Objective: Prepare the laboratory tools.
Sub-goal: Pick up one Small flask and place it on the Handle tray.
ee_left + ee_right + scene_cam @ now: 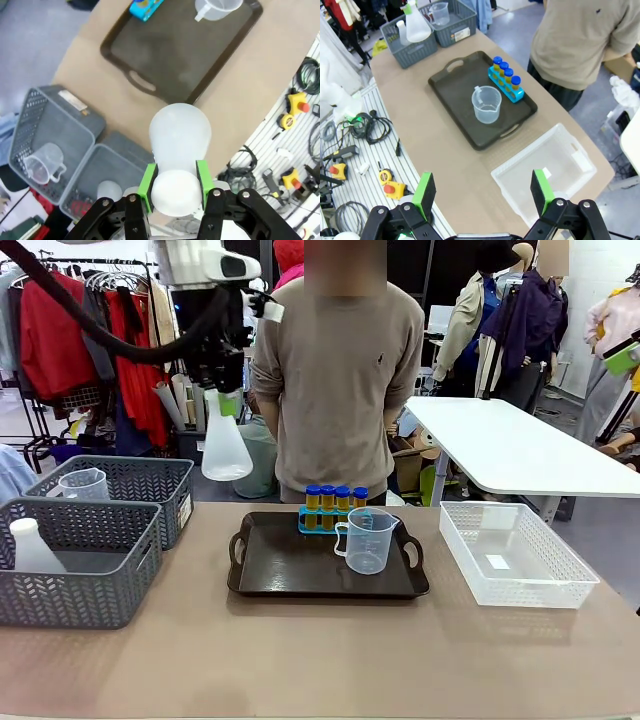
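While the left gripper (226, 405) hangs high above the table's left half, its green pads (147, 184) pinch the neck of a white translucent conical flask (226, 448), whose wide base points down. Below, on the black handled tray (280, 570) at table centre, a clear measuring beaker (366, 539) stands at about 3 o'clock, just in front of a blue rack (312, 524) at 12 o'clock holding four blue-capped amber tubes (336, 498). At 9 o'clock from the tray, two grey baskets (130, 483) sit side by side, holding a second beaker (83, 483) and a white bottle (32, 548). A clear bin (520, 560) lies at 3 o'clock. The right gripper (482, 192) hovers with fingers spread wide, holding nothing. A person (338, 370) stands at the far edge.
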{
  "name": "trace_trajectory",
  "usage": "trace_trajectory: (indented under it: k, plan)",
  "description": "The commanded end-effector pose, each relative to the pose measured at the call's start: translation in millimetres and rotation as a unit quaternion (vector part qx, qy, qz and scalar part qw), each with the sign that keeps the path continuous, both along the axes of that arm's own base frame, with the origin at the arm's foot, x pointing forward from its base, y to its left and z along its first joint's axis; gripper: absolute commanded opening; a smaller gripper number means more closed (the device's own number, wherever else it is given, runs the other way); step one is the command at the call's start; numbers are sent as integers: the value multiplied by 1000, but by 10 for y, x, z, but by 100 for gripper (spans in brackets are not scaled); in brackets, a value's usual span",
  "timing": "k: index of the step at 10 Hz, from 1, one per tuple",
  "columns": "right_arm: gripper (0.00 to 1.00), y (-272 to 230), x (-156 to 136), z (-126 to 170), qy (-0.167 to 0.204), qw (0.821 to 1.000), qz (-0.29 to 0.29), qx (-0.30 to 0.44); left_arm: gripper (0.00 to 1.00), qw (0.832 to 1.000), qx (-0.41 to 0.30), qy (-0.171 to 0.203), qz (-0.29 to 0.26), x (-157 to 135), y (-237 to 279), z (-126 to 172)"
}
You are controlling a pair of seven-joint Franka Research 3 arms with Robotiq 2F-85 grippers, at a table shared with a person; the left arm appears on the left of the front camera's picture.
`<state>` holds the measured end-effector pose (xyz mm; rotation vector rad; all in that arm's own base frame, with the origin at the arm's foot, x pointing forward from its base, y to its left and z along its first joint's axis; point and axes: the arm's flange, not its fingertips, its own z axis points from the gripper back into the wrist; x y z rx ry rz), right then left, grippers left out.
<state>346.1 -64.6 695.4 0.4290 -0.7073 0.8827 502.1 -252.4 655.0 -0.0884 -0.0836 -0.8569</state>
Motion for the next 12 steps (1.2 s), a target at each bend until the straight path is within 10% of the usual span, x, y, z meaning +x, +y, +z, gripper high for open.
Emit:
trace_trajectory:
  k: [1, 8, 12]
  plan:
    - [100, 2, 8, 12, -9, 1000, 13, 13, 0, 999, 12, -14, -45, 83, -109, -63]
    - [100, 2, 8, 12, -9, 1000, 13, 13, 0, 999, 14, -2, -46, 111, -256, -227]
    - [100, 2, 8, 12, -9, 1000, 13, 13, 0, 990, -45, -59, -118, 388, -696, -875]
